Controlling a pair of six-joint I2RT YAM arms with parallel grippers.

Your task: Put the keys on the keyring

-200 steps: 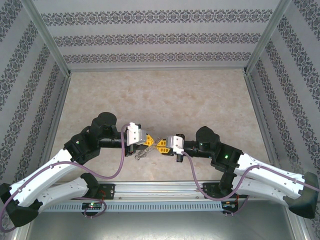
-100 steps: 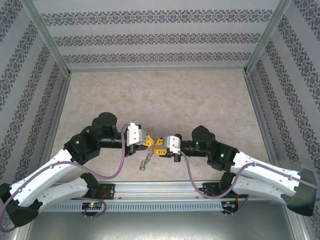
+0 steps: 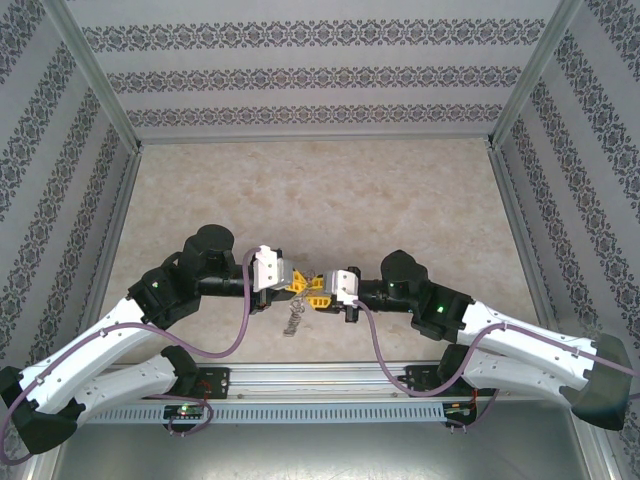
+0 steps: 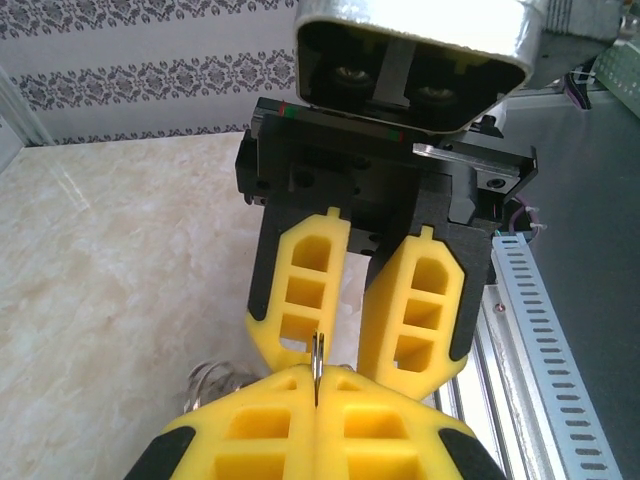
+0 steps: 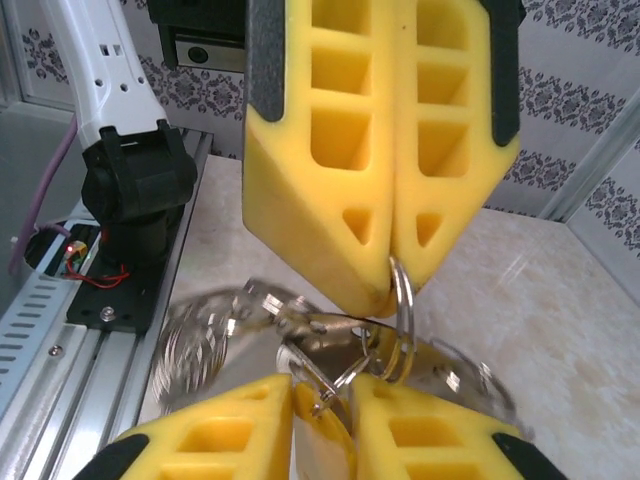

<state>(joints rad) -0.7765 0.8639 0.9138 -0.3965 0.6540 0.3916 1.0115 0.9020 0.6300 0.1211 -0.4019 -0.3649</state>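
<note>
Now my left gripper (image 4: 316,395) is clamped fully shut on the thin silvery metal keyring (image 5: 402,290), pinching its split ring edge-on. My right gripper (image 5: 325,400) stands barely parted, nipping what looks like the small silvery key (image 5: 325,450) just below that ring. It has edged in over the last second, almost touching the ring, whose chain dangles beneath. Threading looks close, not done. I count one key, one keyring, two grippers.
</note>
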